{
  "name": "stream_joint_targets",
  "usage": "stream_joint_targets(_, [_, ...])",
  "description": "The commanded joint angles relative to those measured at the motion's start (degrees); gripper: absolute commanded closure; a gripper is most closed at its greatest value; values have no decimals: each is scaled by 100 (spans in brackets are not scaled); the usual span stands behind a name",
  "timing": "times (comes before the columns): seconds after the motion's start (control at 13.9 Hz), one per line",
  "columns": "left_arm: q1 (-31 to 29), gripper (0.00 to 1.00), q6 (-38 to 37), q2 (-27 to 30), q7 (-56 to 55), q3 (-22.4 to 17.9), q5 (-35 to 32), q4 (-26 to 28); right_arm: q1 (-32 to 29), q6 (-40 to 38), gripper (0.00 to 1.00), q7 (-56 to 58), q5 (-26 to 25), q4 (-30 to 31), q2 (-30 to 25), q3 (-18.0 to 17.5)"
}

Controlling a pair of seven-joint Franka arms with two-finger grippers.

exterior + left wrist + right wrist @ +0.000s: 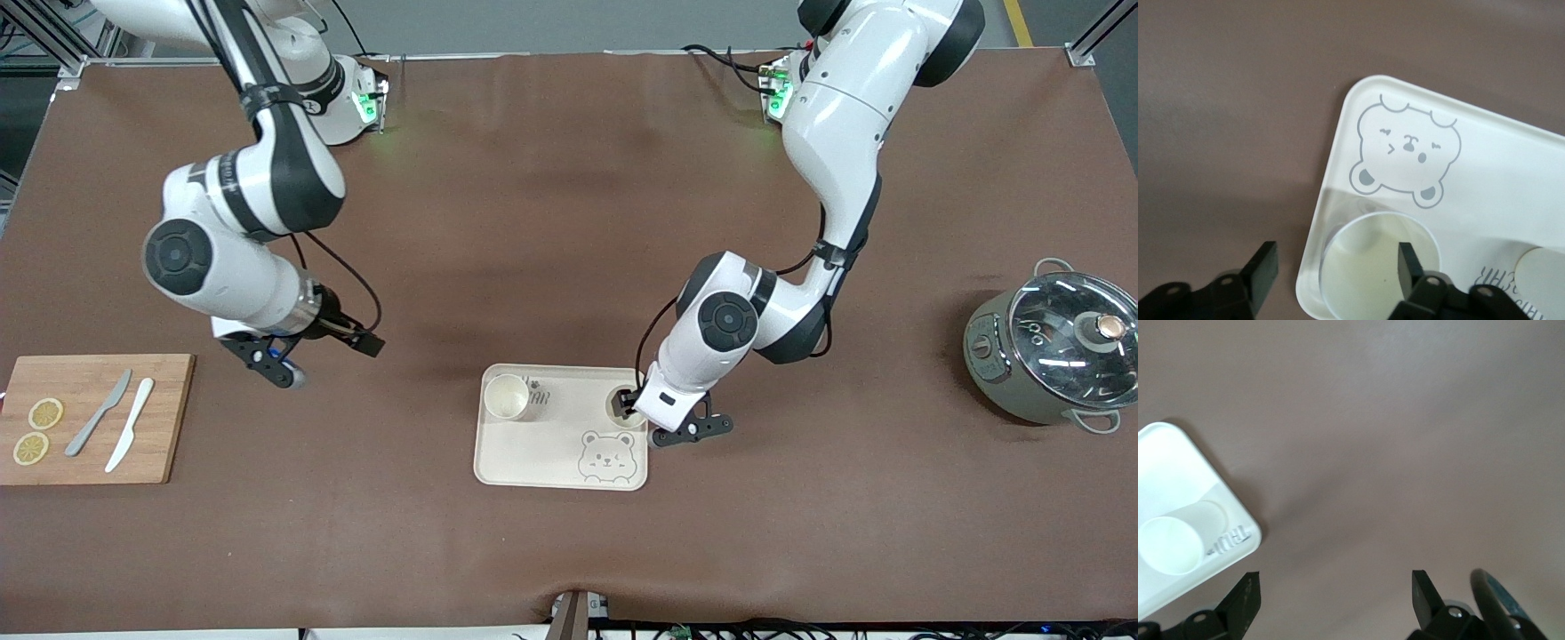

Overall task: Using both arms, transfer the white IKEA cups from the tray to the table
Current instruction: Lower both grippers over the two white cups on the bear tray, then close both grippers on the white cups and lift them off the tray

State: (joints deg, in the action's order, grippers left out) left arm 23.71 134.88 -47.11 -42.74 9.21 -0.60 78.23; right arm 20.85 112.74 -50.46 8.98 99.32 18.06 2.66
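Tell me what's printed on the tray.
A grey outline bear face on the cream tray, clearest in the left wrist view.

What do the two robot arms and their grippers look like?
Both arms, the left arm and the right arm, are glossy white with black joint bands and round black joint caps. Thin black cables run along the forearms. The left gripper and the right gripper are small and black, with two flat fingers. Green lights glow at both bases.
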Motion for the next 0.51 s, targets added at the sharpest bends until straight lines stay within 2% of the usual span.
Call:
stream_joint_targets(0.0, [222,55,-14,-192,-540,-95,-142,-106,287,124,0,-604,139,-396,425,59])
stream_joint_targets(0.14, [301,89,-14,-193,-823,-130,-255,-97,454,458,0,-964,139,-404,627,59])
stream_joint_targets(0.22, [353,100,-14,-193,-832,-138,-448,-97,594,625,0,-1175,122,-422,750,59])
stream_joint_targets(0.43, [293,100,-14,-158,-754,-139,-651,-106,727,1109,0,-1405,148,-483,1085,59])
